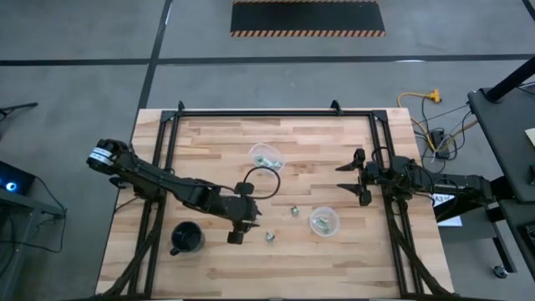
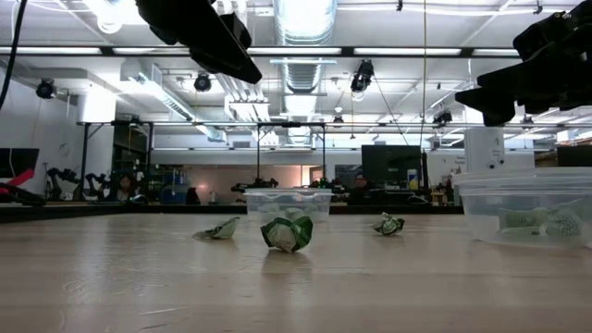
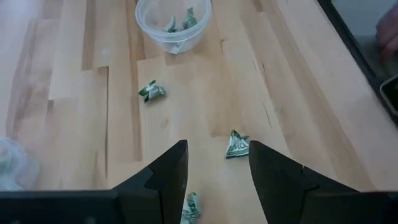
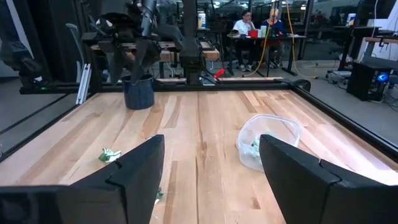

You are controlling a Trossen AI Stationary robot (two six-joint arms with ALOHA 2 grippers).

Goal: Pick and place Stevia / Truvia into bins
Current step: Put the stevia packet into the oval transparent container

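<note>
1. High view gives you the layout: your left hand hangs over the near middle of the counter, beside the black mug; your right hand waits at the right edge, well apart from the work.
2. Left wrist view shows the left hand released, its fingers spread and holding nothing; one crumpled packet lies just beside one finger, another sits low between the two fingers, so you seem to be lining up over that one.
3. A third loose packet lies farther on, toward the far cup, which already holds a few packets; this probably explains why the hand faces that cup.
4. The near cup stands left of the loose packets in the left wrist view and also has packets inside; either cup looks reachable for the drop.
5. Right wrist view shows the right hand released too, fingers wide, empty.
6. Packets are flat and crumpled; expect to press low against the counter to pinch one.
</note>
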